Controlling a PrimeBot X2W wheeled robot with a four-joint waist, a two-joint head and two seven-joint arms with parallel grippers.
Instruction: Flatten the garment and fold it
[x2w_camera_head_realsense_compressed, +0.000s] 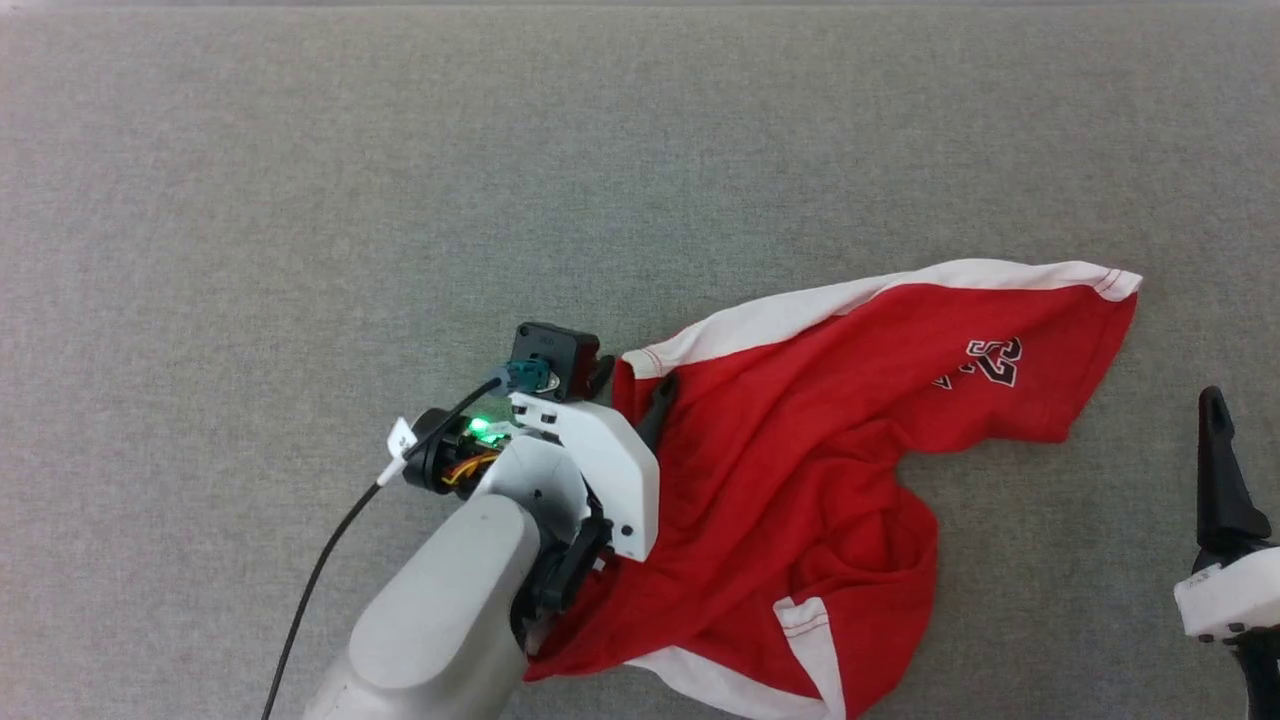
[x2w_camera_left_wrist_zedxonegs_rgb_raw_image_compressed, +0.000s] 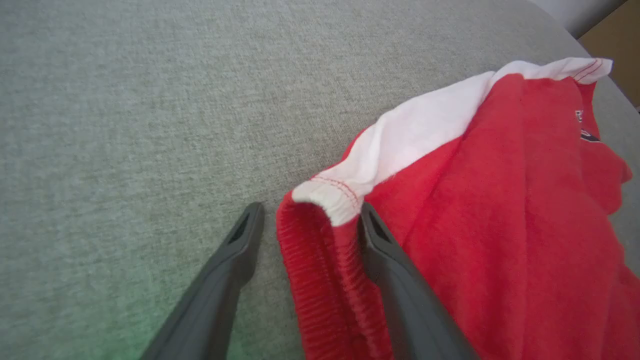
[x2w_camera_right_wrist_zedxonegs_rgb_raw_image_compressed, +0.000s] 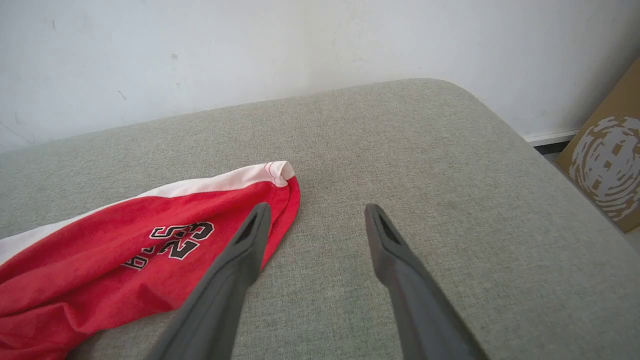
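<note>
Shorts are seen crumpled on the grey cushion, toward 4 o'clock from the middle of the head view. They are not flat yet. One leg is stretched toward 2 o'clock, where the number print is shown. The other leg is bunched up at 6 o'clock. A white stripe is laid along the top edge.

At the 9 o'clock end of the shorts the left gripper is placed. Its fingers are spread wide. The corner of the ribbed waistband is found between them, but it is not pinched. One finger is set over the bare cushion and the other over the red cloth. It is likely placed this way so that the corner can be squeezed and pulled toward 9 o'clock to stretch the cloth flat.

At 3 o'clock the right gripper is held near the leg end by the number. Its fingers are spread wide too, and nothing is between them. That end may be meant to be grabbed as well.

Thin cloth like this can be lost from a weak pinch, so a deep bite is needed. No fold has been made.
</note>
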